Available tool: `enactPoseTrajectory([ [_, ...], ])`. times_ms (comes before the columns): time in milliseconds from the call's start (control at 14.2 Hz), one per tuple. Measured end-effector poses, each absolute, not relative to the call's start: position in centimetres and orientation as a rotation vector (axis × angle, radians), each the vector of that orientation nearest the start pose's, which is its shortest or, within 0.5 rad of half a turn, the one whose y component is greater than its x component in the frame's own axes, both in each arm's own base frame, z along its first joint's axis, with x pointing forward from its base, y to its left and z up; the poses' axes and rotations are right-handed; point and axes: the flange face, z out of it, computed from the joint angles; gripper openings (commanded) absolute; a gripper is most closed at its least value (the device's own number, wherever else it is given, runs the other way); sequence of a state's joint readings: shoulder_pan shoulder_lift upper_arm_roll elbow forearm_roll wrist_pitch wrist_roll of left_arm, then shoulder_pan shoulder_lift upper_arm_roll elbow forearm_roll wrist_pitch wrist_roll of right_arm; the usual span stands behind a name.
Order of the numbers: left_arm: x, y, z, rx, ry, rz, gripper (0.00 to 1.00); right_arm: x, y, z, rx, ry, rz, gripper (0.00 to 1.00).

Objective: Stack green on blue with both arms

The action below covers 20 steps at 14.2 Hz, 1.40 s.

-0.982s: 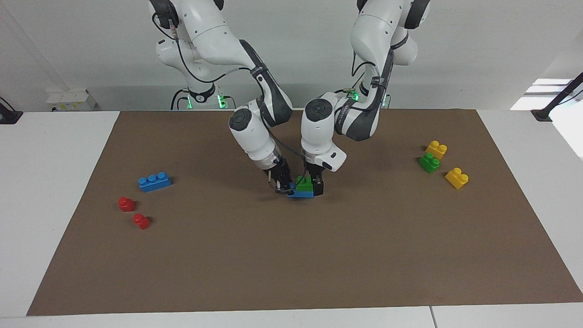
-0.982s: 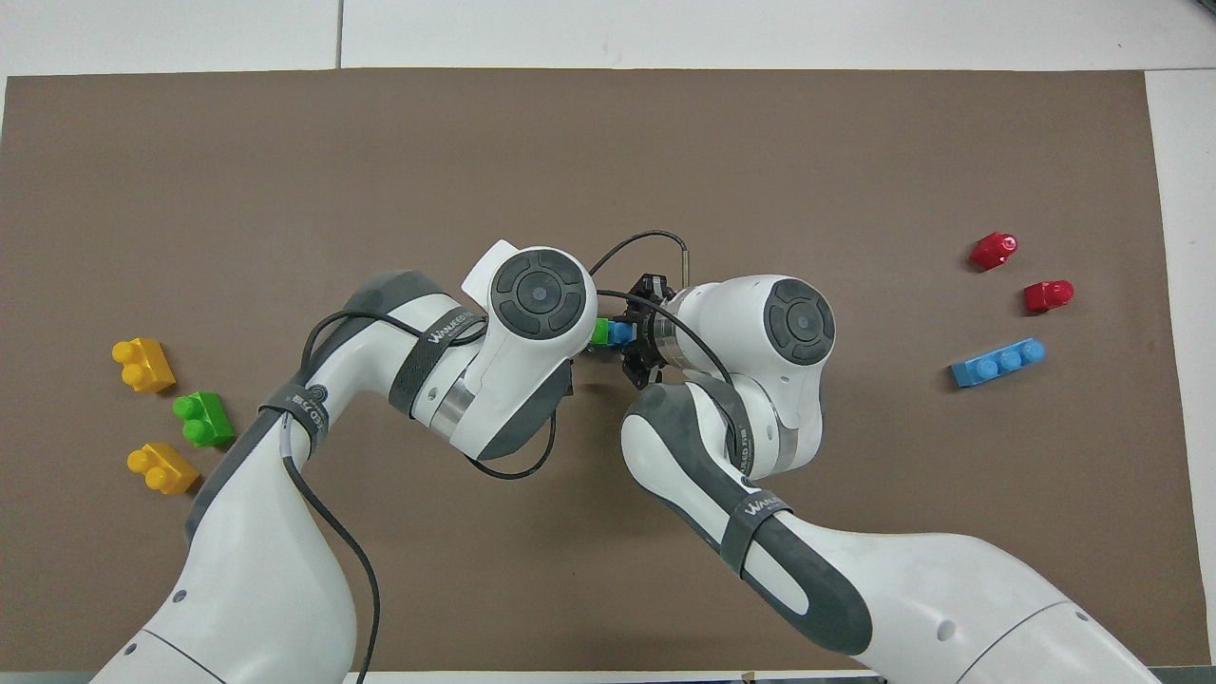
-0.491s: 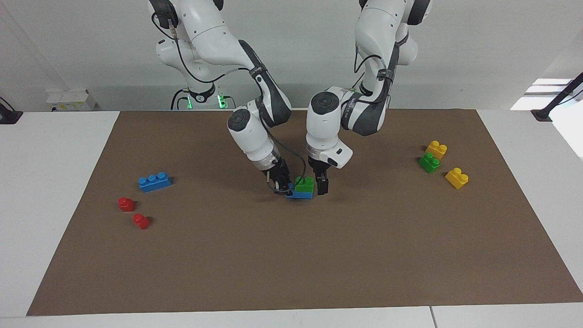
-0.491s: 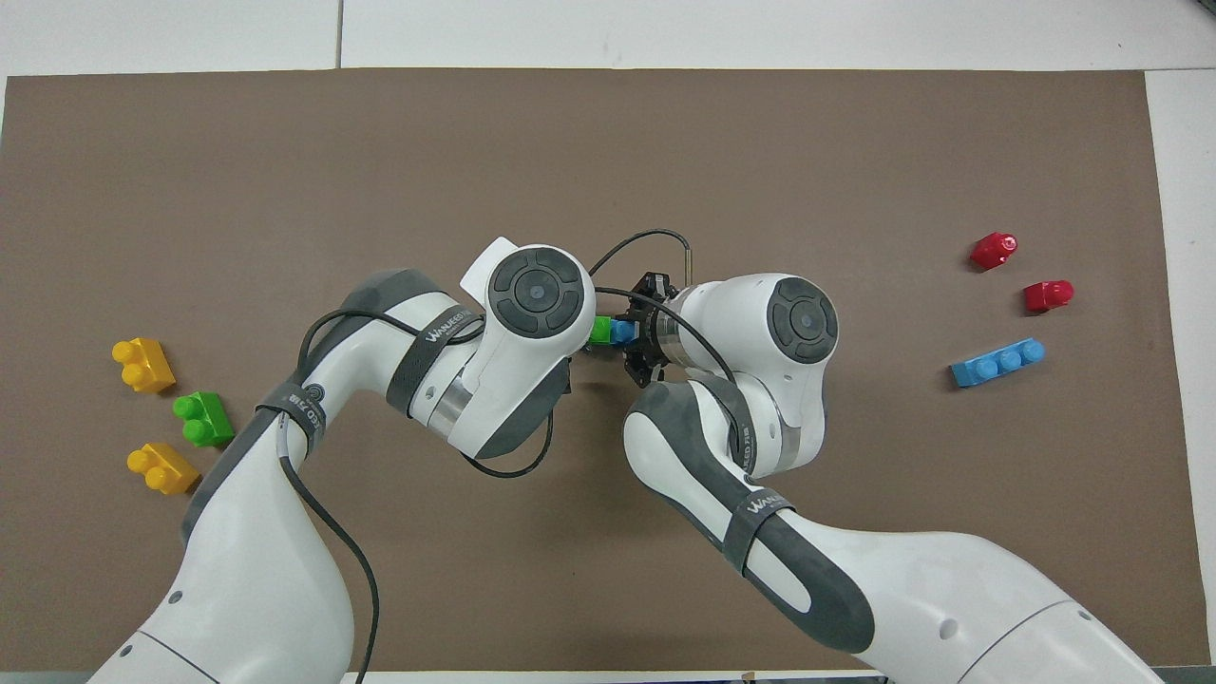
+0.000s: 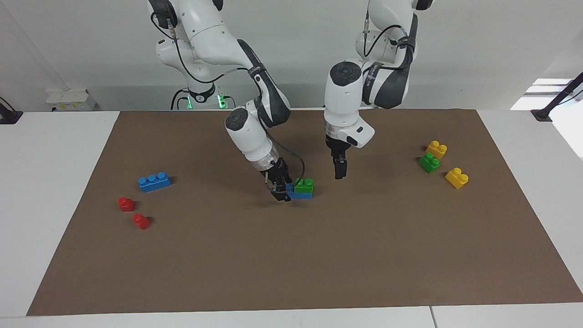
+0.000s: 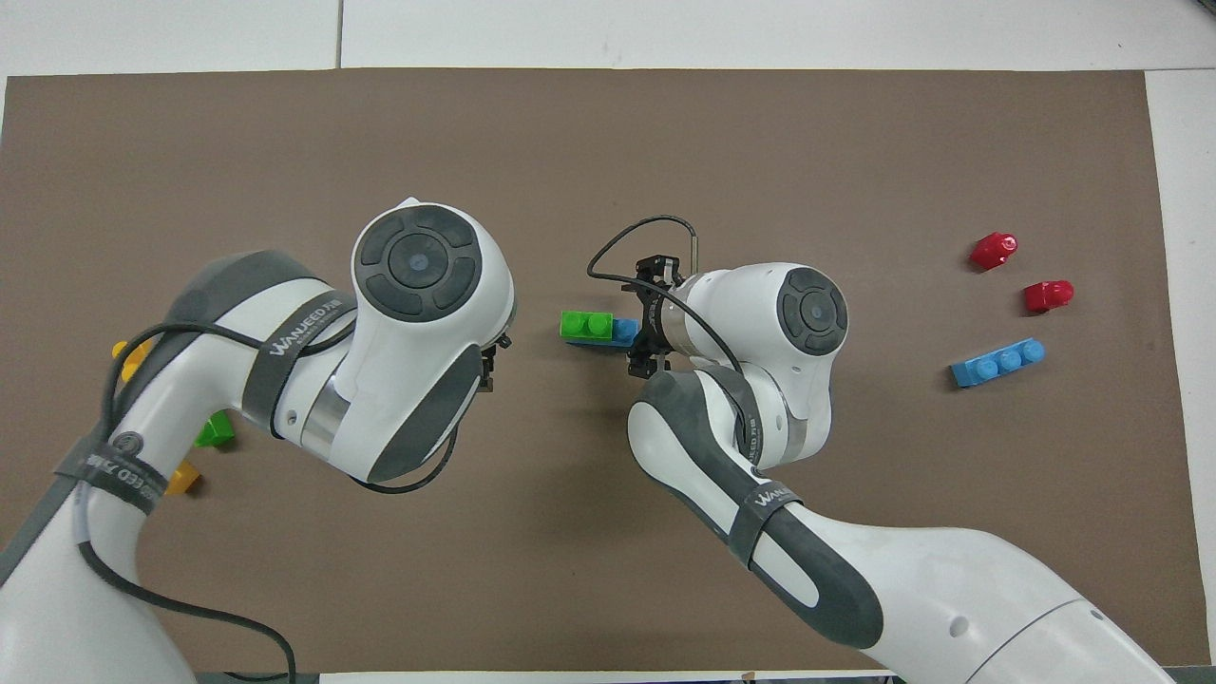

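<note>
A green brick (image 5: 304,185) (image 6: 586,325) sits on a blue brick (image 5: 300,195) (image 6: 624,332) in the middle of the brown mat. It covers the blue brick's end toward the left arm. My right gripper (image 5: 282,192) (image 6: 646,328) is low at the blue brick's other end, touching or almost touching it. It is opening to let go of the brick. My left gripper (image 5: 339,171) (image 6: 488,363) hangs open and empty above the mat. It is clear of the stack, toward the left arm's end of the table.
A second blue brick (image 5: 155,181) and two red bricks (image 5: 126,203) (image 5: 141,221) lie toward the right arm's end. A second green brick (image 5: 429,162) and two yellow bricks (image 5: 436,149) (image 5: 457,177) lie toward the left arm's end. The brown mat (image 5: 291,264) covers the table.
My left gripper has lifted off the green brick and swung up and away toward the left arm's end. The green brick stays on the blue one. The right gripper has hardly moved.
</note>
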<state>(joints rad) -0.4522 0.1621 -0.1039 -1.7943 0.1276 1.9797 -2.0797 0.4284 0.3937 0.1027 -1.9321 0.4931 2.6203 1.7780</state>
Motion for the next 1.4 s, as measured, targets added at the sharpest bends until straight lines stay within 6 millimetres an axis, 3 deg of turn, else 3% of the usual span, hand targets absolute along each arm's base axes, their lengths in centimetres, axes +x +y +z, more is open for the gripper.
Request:
enactPoseTrajectory([
  [140, 52.7, -28.9, 47.7, -2.363, -2.043, -0.168, 1.0, 57.7, 30.5, 32.5, -1.812, 2.01, 0.259, 0.99],
  [281, 53.1, -26.6, 49.2, -2.417, -1.972, -0.175, 1.0, 59.5, 28.0, 34.0, -1.798, 2.007, 0.252, 1.0],
  [632, 54.8, -17.9, 53.3, -2.63, -1.72, -0.159, 1.0, 63.0, 18.3, 39.6, -1.988, 1.845, 0.281, 1.0],
  [982, 55.2, -9.0, 55.8, -2.845, -1.287, -0.132, 1.0, 63.7, 9.0, 45.7, -2.394, 1.464, 0.174, 1.0],
  [1193, 55.0, -5.2, 56.1, -2.955, -0.928, -0.085, 1.0, 63.6, 5.9, 48.6, -2.614, 1.227, 0.072, 1.0],
  [1404, 54.8, -2.3, 56.0, -3.034, -0.547, -0.028, 1.0, 62.3, 2.4, 52.0, -2.755, 0.945, 0.015, 1.0],
])
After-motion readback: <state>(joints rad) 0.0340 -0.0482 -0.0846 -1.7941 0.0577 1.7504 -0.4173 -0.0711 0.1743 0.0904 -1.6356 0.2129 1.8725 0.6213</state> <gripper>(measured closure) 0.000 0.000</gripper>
